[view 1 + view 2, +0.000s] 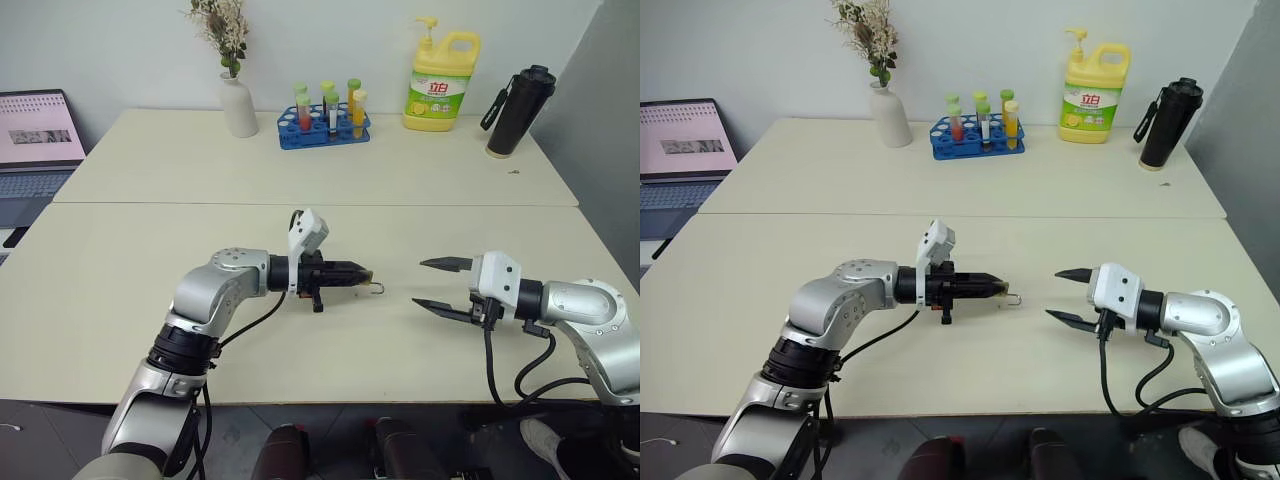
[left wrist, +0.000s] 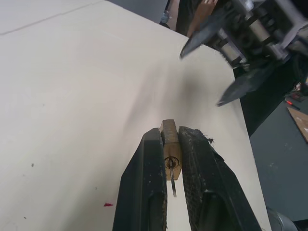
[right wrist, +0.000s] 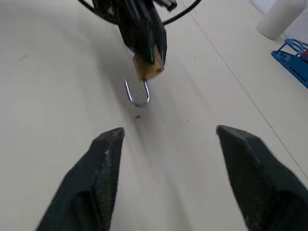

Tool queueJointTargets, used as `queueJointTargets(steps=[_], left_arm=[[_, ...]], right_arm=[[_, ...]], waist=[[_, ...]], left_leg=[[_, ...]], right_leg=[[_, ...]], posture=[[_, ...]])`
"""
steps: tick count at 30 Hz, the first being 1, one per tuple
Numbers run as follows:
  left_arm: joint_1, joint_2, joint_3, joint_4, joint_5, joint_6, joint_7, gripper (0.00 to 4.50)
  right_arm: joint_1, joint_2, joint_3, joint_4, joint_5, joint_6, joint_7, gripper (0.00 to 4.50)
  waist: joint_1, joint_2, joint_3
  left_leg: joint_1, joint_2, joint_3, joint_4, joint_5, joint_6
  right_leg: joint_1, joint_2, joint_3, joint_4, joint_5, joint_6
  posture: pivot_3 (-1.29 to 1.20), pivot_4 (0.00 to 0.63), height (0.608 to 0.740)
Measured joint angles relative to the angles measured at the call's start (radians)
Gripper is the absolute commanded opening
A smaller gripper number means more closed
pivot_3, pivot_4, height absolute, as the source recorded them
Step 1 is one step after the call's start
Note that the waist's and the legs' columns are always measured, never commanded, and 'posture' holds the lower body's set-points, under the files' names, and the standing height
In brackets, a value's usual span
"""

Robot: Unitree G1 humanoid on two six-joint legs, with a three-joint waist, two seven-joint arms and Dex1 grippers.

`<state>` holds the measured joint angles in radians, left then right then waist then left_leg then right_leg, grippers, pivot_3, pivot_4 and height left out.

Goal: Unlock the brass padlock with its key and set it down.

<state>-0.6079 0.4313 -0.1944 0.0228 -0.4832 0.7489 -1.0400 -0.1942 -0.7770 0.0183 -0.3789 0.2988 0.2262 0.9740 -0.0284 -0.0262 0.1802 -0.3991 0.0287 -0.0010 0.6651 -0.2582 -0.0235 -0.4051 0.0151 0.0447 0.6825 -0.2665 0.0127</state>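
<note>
My left gripper (image 1: 360,272) reaches to the right over the beige table (image 1: 120,300), shut on the brass padlock (image 2: 169,139). Its small gold body is pinched between the black fingertips, and the thin silvery shackle (image 3: 137,94) sticks out past them. In the left wrist view the key (image 2: 172,180) shows as a pale sliver standing in the keyhole. My right gripper (image 1: 422,283) faces the padlock from the right, a short gap away, open with nothing between its fingers.
At the table's far edge stand a white vase with flowers (image 1: 238,100), a blue rack of test tubes (image 1: 325,125), a yellow detergent bottle (image 1: 440,85) and a black flask (image 1: 518,110). A laptop (image 1: 35,140) sits at the far left.
</note>
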Motion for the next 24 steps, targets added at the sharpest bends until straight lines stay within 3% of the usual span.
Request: queueJointTargets(steps=[2, 11, 20, 21, 24], left_arm=[[0.0, -0.027, -0.017, 0.056, 0.02, -0.018, 0.005, 0.14], [-0.023, -0.113, -0.037, 0.24, 0.098, -0.06, 0.068, 0.14], [-0.027, -0.134, -0.034, 0.268, 0.107, -0.057, 0.09, 0.14], [-0.028, -0.137, -0.033, 0.273, 0.107, -0.057, 0.092, 0.85], [-0.037, -0.142, -0.033, 0.286, 0.107, -0.056, 0.092, 1.7]], right_arm=[[0.002, 0.0, 0.004, -0.043, 0.014, 0.081, -0.02, 4.5], [0.02, -0.02, 0.056, -0.099, -0.002, 0.205, -0.04, 4.5], [0.021, -0.019, 0.083, -0.102, -0.012, 0.21, -0.042, 4.5], [0.021, -0.019, 0.083, -0.102, -0.012, 0.21, -0.042, 4.5], [0.021, -0.019, 0.083, -0.103, -0.012, 0.21, -0.042, 4.5]], waist=[[0.001, 0.0, 0.0], [0.0, 0.0, 0.0], [0.0, 0.0, 0.0], [0.0, 0.0, 0.0], [0.0, 0.0, 0.0]], left_leg=[[0.0, 0.0, 0.0, 0.0, 0.0, 0.0], [0.0, -0.001, 0.0, 0.0, 0.0, 0.0], [0.0, -0.001, 0.0, 0.0, 0.0, 0.0], [0.0, -0.001, 0.0, 0.0, 0.0, 0.0], [0.0, -0.001, 0.0, 0.0, 0.0, 0.0]], right_leg=[[0.0, 0.0, 0.0, 0.0, 0.0, 0.0], [0.0, 0.0, 0.0, -0.001, -0.001, 0.002], [0.0, 0.0, 0.0, -0.001, -0.002, 0.003], [0.0, 0.0, -0.001, -0.001, -0.002, 0.003], [0.0, 0.0, -0.001, -0.001, -0.002, 0.003]], posture=[[0.0, 0.15, 0.74], [0.0, 0.15, 0.74], [0.0, 0.15, 0.74], [0.0, 0.15, 0.74], [0.0, 0.15, 0.74]])
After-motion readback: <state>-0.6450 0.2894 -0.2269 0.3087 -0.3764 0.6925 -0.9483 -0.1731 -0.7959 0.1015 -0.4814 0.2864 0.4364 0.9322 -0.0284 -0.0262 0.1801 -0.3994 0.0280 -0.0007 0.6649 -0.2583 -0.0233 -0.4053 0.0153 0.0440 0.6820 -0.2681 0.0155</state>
